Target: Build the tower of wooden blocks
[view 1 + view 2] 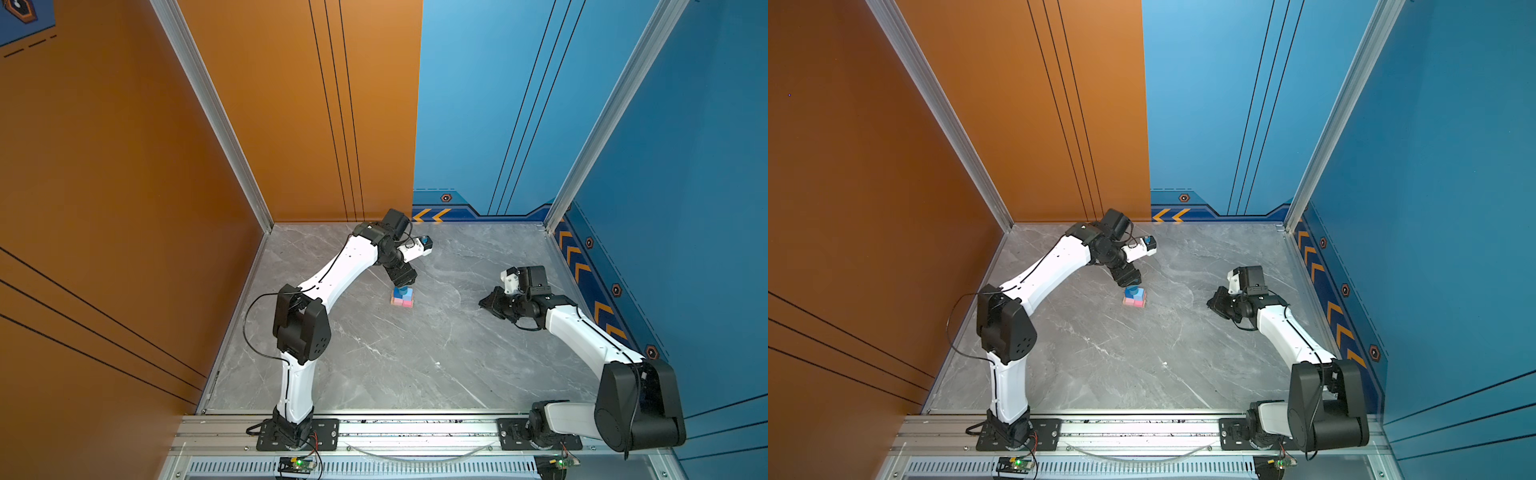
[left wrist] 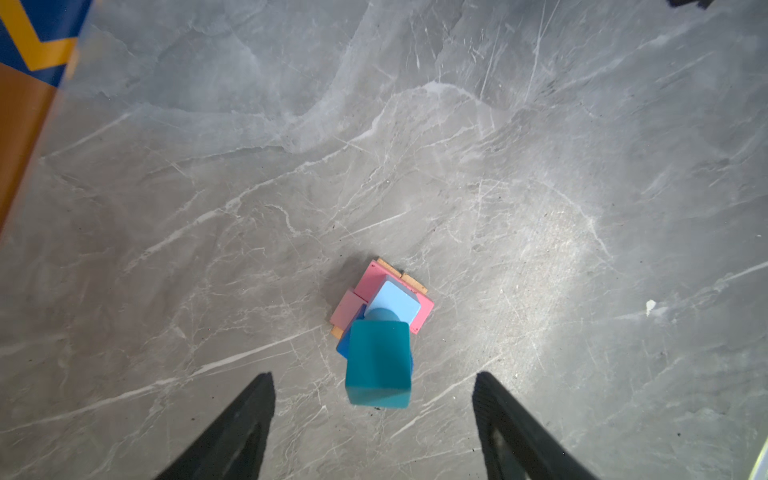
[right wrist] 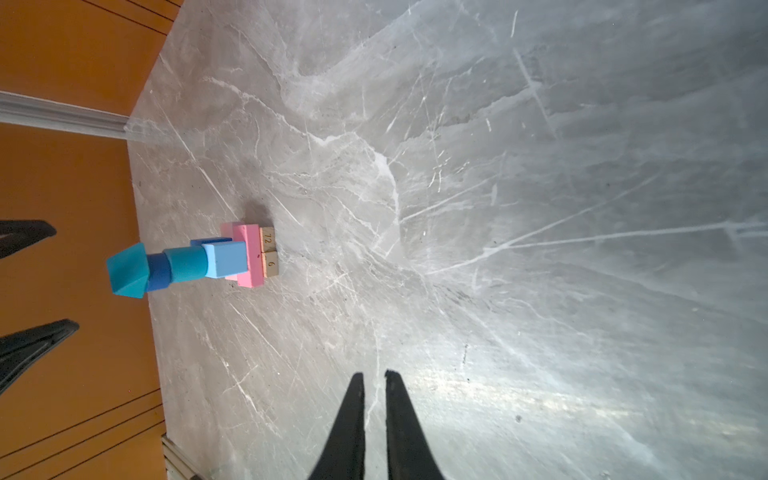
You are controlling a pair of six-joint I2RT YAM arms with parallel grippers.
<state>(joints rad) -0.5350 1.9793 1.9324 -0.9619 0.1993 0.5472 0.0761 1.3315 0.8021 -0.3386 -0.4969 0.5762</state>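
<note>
The wood block tower (image 1: pixel 402 297) (image 1: pixel 1134 297) stands mid-table. In the right wrist view two tan bars (image 3: pixel 269 253) lie at the bottom under pink bars (image 3: pixel 251 259). On these sit a light-blue cube (image 3: pixel 226 259) and a dark-blue cube (image 3: pixel 210 241), then a teal cylinder (image 3: pixel 187 266), a dark-blue cylinder (image 3: pixel 160 272) and a turned teal cube (image 3: pixel 126 270) (image 2: pixel 378 365). My left gripper (image 2: pixel 374 380) (image 1: pixel 401 283) hangs open just above the teal cube, clear of it. My right gripper (image 3: pixel 374 376) (image 1: pixel 484 302) is off to the right, its fingers slightly apart and empty.
The grey marble table (image 1: pixel 374 353) is walled in orange (image 1: pixel 124 208) on the left and the left half of the back, and in blue (image 1: pixel 685 208) on the right half of the back and the right. An aluminium rail (image 1: pixel 415 428) carries both arm bases at the front. A small white speck (image 2: pixel 650 306) lies on the floor.
</note>
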